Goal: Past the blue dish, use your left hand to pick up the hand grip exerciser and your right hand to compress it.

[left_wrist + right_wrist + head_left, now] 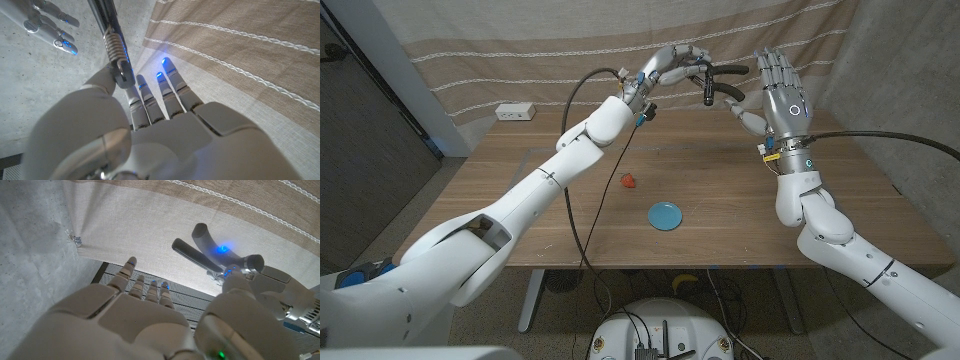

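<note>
Left hand (670, 65) pinches the grip exerciser (720, 85) aloft; right hand (780, 90) fingers spread (blue dish (666, 215), red object (628, 181) below).

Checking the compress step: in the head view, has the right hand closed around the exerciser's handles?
No. The right hand stands open, fingers upright, beside the hand grip exerciser, which the left hand holds above the table.
</note>
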